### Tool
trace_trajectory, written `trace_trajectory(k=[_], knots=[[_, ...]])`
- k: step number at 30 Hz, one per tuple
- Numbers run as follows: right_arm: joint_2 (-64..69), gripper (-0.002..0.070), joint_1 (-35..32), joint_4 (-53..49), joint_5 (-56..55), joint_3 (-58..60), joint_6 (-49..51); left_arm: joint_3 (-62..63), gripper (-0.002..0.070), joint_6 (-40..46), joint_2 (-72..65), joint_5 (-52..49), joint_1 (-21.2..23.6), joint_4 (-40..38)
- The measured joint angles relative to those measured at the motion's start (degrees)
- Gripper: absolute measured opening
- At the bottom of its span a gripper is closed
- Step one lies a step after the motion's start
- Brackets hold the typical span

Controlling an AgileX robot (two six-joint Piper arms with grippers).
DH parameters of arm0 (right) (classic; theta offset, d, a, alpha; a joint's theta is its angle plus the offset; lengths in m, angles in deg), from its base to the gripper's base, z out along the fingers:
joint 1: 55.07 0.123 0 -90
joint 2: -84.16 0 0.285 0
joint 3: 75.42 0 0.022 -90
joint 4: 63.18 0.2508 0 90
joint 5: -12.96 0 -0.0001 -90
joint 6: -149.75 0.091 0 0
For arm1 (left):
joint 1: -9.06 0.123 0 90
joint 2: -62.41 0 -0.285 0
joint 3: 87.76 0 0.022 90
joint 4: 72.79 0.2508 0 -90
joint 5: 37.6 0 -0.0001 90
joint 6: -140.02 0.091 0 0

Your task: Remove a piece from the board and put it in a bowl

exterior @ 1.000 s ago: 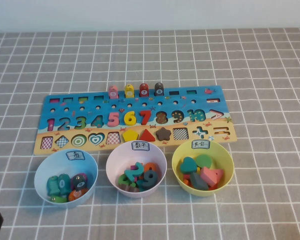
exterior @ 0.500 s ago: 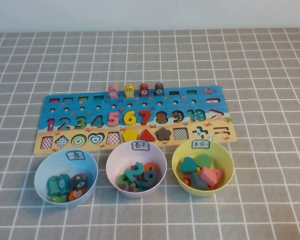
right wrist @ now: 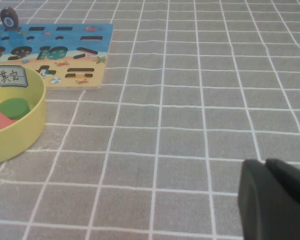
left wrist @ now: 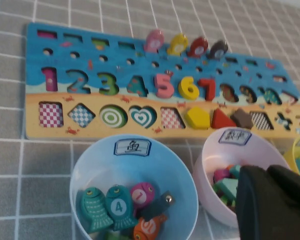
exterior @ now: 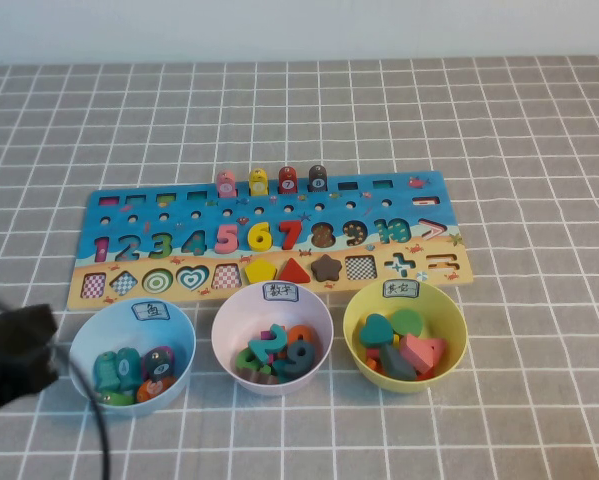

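Left tool (exterior: 19,355) raised at the desk's near-left corner, just beside the pale blue round plastic bowl (exterior: 84,340), fingers together, empty. Right tool (right wrist: 275,200) over bare grey checked desk (right wrist: 190,125), shut and empty. Small pink fish-like wooden piece (exterior: 226,184) upright on the long blue-and-tan puzzle board (exterior: 129,212), far edge.

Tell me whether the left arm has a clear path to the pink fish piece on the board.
Probably yes. The left tool, shut, hovers beside the pale blue bowl; nothing stands between it and the pink piece on the board's far edge.
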Motion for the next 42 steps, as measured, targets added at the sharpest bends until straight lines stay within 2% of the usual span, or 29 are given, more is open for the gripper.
trace_trajectory(k=[9,14,20,28,34,42], knots=[[0.0,-0.0017,0.0,0.0,0.0,0.0,0.0,22.2,-0.0005,3.7,-27.0,-15.2,0.0,7.8],[0.0,-0.0017,0.0,0.0,0.0,0.0,0.0,36.6,-0.0005,3.7,-40.9,-22.2,0.0,8.9],[0.0,-0.0017,0.0,0.0,0.0,0.0,0.0,53.4,-0.0005,2.8,-55.3,-28.8,-2.3,11.2],[0.0,-0.0017,0.0,0.0,0.0,0.0,0.0,77.0,-0.0005,-4.3,-73.6,-36.9,-7.9,19.0],[0.0,-0.0017,0.0,0.0,0.0,0.0,0.0,92.6,-0.0005,-7.4,-84.9,-44.5,-9.7,20.8],[0.0,-0.0017,0.0,0.0,0.0,0.0,0.0,100.3,-0.0005,-14.0,-92.8,-46.1,-10.5,25.4]])
